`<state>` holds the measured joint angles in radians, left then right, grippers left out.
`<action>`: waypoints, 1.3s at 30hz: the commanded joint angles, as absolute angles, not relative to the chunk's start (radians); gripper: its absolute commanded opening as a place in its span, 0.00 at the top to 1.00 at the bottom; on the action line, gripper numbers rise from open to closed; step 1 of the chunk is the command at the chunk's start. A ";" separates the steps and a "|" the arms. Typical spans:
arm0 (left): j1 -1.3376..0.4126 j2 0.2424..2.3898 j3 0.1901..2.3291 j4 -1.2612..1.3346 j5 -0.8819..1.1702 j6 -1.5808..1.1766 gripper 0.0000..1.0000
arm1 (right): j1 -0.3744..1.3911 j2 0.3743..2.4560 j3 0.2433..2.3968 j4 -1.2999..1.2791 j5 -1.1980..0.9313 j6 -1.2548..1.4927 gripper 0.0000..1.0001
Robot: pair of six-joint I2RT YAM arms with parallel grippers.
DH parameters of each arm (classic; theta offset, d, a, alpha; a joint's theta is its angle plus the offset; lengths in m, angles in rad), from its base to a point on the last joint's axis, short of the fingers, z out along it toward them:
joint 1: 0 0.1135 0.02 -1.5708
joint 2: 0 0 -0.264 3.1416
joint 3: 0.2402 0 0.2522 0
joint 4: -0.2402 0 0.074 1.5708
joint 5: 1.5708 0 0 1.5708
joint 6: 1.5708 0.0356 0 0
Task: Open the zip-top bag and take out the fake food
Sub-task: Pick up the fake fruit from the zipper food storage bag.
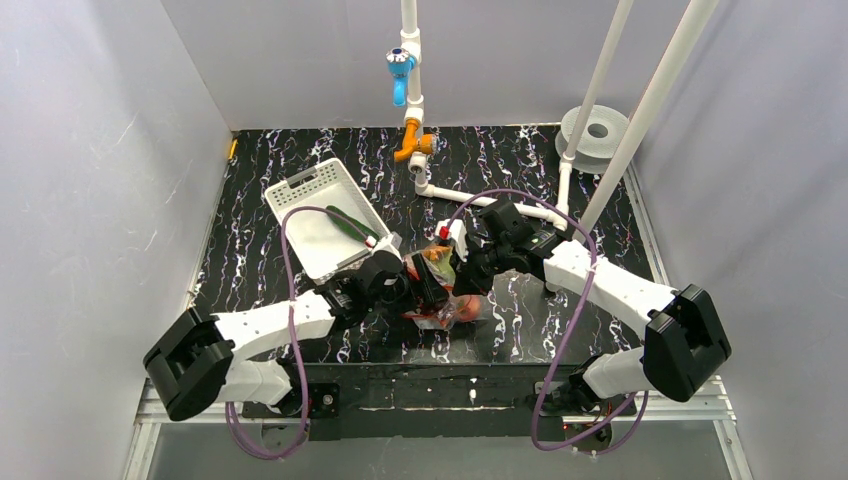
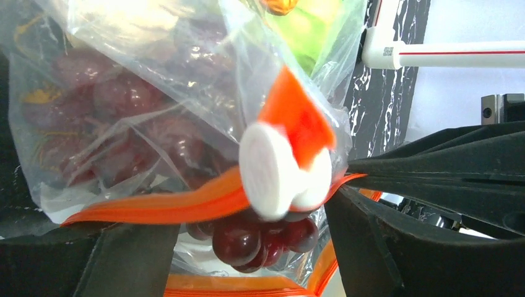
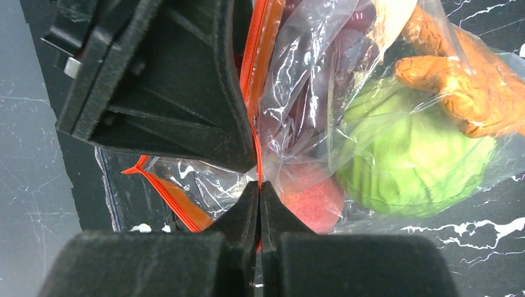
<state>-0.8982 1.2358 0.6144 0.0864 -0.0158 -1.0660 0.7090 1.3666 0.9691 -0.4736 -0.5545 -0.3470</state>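
The clear zip-top bag [image 1: 437,290] hangs between both grippers at the table's middle, its orange-red zip strip [image 2: 155,207] parted. My right gripper [image 3: 259,189] is shut on one lip of the strip. My left gripper [image 2: 247,263] stands open at the bag's mouth, its fingers on either side of a dark red grape bunch [image 2: 251,238] that pokes out untouched. A blurred white and orange piece [image 2: 282,170] sits just above the grapes. Inside the bag are a green round vegetable [image 3: 412,158], a pink-red peach [image 3: 312,201] and an orange piece [image 3: 464,93].
A white slotted basket [image 1: 300,190] stands at the back left with a dark green cucumber [image 1: 352,224] in it. White pipes [image 1: 480,200] with an orange and blue valve run behind the bag. A white spool [image 1: 595,135] sits at the back right.
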 commanded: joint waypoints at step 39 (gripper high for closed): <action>-0.831 1.062 0.429 0.402 -0.098 -1.181 0.91 | 0.787 1.354 0.989 -0.531 -0.671 -0.412 0.97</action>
<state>-0.8402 1.0451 0.4194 0.3004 -0.0307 -1.1606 0.7418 1.3350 0.9668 -0.4686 -0.6178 -0.3786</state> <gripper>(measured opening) 0.324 0.028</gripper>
